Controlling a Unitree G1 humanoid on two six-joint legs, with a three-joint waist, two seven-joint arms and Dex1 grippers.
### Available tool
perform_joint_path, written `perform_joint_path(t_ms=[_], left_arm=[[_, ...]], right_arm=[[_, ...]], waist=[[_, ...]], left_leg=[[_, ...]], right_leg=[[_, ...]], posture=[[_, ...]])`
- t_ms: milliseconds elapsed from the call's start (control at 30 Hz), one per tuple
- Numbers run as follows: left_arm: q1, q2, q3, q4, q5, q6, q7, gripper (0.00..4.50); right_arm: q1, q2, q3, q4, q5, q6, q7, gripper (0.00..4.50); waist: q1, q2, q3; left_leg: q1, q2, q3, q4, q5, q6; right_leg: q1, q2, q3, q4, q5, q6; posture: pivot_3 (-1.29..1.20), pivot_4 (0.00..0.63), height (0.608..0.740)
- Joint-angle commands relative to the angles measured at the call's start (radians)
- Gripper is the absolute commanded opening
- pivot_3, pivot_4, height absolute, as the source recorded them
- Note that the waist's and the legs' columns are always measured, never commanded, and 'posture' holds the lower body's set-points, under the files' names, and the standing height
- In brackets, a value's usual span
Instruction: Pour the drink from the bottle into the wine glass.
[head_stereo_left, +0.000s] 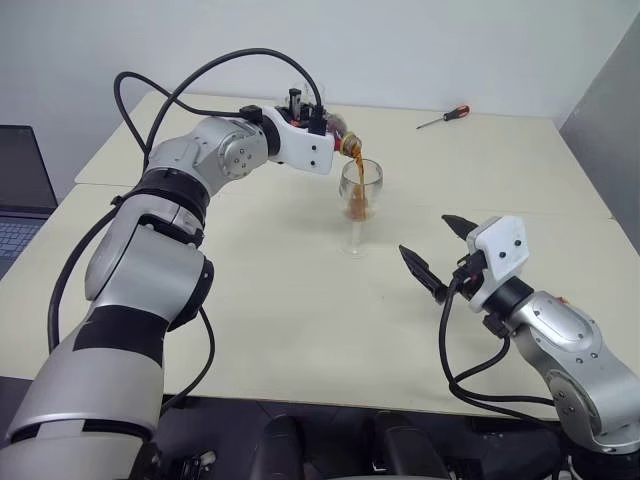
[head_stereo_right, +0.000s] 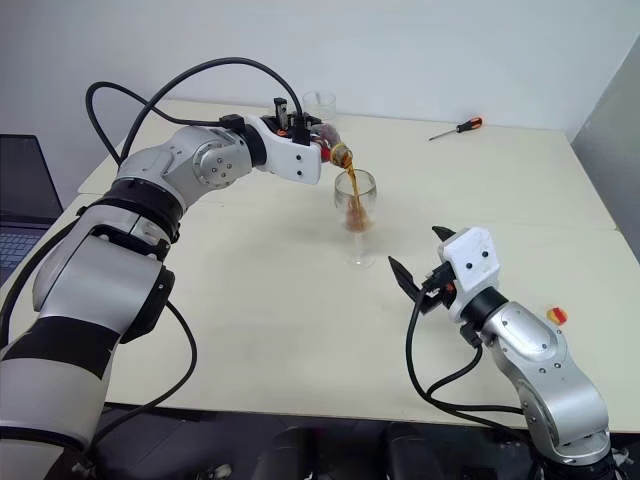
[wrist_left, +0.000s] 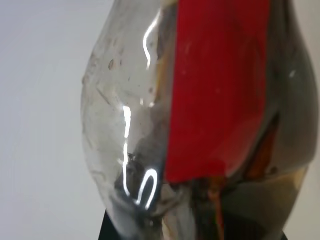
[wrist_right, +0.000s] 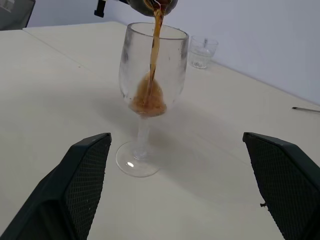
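Midway through the pour, by the look of it. The left end effector (head_stereo_right: 318, 139) is clamped shut on the bottle (head_stereo_left: 343, 137), which is tipped mouth-down above the wine glass (head_stereo_left: 359, 207). A thin stream of the drink (wrist_right: 155, 50) falls from the mouth into the bowl, where brown foam pools at the bottom; the glass looks less than half full. The right end effector (head_stereo_left: 438, 250) hangs with its fingers spread wide, holding nothing, near the glass on the robot's side of it and aimed at it.

Handling, as judgement: the bottle is thin plastic, light and getting lighter, its walls likely to dent under a hard squeeze; the wrist view shows creases in the wall beside the red label (wrist_left: 220, 85). The round body is the sensible place to hold. The glass is fragile and top-heavy on a thin stem and small foot (wrist_right: 135, 160); a nudge at the rim could topple it. If steadied, take the stem low or press on the foot.

Room: the glass stands mid-worktop (head_stereo_left: 300, 330), well apart from every edge. A tumbler (wrist_right: 202, 51) sits behind it and a screwdriver (head_stereo_left: 443, 117) lies far off near the back. Open surface all round the foot.
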Motion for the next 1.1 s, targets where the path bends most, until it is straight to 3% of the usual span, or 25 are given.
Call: perform_joint_path(t_ms=[33,1100], left_arm=[[-0.044,0.009,0.006,-0.016,-0.004,0.001,0.017,0.73],[-0.054,0.003,-0.007,-0.011,0.015,-0.010,0.045,0.72]], right_arm=[[0.001,-0.006,-0.028,-0.049,-0.002,-0.004,-0.008,4.50],[-0.001,-0.031,-0.047,-0.038,0.006,0.005,0.017,4.50]], waist=[[0.000,0.000,0.000],[0.000,0.000,0.000]], left_leg=[[0.000,0.000,0.000,0.000,0.000,0.000],[0.000,0.000,0.000,0.001,0.000,0.000]], right_leg=[[0.000,0.000,0.000,0.000,0.000,0.000],[0.000,0.000,0.000,0.001,0.002,-0.004]], posture=[[0.00,0.150,0.740],[0.00,0.150,0.740]])
